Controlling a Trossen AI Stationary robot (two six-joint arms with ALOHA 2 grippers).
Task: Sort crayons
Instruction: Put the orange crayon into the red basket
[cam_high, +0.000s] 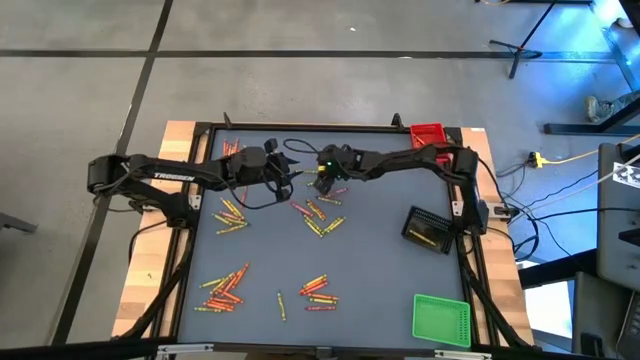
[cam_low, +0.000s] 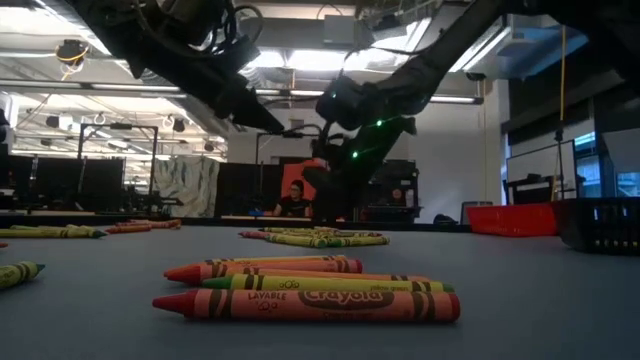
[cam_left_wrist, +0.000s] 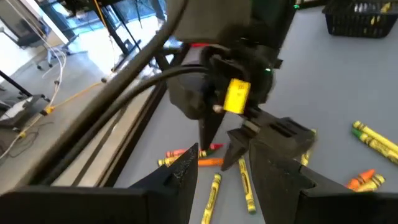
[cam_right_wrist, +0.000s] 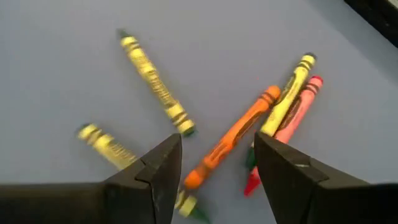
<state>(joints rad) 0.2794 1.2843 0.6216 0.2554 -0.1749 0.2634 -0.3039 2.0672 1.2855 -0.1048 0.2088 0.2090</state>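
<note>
Right gripper (cam_right_wrist: 214, 165) spread above an orange crayon (cam_right_wrist: 233, 137), grey-blue tabletop (cam_high: 380, 250), dim workshop behind

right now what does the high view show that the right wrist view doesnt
Only the high view: both arms meeting mid-table, the left gripper, the red tray, black tray, green tray and scattered crayon clusters. Only the right wrist view: the right gripper with fingers open, above an orange crayon, beside yellow and red ones. Both: crayons on the grey table.
</note>
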